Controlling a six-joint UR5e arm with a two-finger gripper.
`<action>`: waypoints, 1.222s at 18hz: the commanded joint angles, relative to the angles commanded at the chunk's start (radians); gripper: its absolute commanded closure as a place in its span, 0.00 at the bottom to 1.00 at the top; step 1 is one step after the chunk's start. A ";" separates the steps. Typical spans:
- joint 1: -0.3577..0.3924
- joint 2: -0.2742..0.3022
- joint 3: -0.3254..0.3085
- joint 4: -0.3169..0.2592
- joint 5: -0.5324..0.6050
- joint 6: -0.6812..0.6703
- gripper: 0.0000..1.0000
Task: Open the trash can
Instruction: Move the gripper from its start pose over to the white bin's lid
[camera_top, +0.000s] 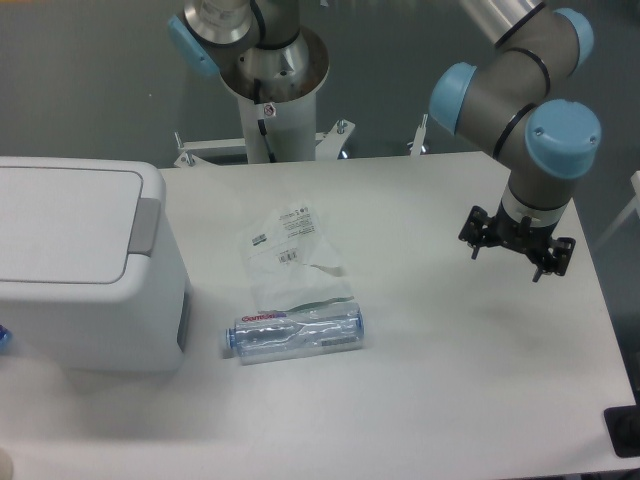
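Fixed camera, looking down on a white table (430, 400).

Pincer (517, 250) hanging over the right part of the table from a grey arm with blue joint caps (520, 90); black and small here, jaws open. Nothing seen between the fingers. Upper arm cut off by the top edge.

Far to the pincer's left, at the table's left edge: trash can (90, 300), white, rounded corners, flat lid (60, 225) lying closed, grey latch tab (147, 225) on the rim facing the pincer. Left side cut off by the frame; a small blue bit at its lower left corner, not identifiable.

Between trash can and pincer, nearer the can: clear plastic bottle (295, 333) lying on its side, red-lettered label too blurred to read, blue cap end toward the can. Touching it on the far side, a clear plastic bag (290, 250), flat, with printed labels, illegible.

Behind, beyond the table's far edge: white robot pedestal (270, 100), top cropped. Dark object at the lower right corner, mostly out of frame.
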 joint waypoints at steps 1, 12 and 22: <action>0.002 0.002 -0.002 0.000 0.000 0.000 0.00; -0.066 0.066 -0.014 -0.011 -0.063 -0.123 0.00; -0.222 0.091 0.034 -0.014 -0.176 -0.571 0.00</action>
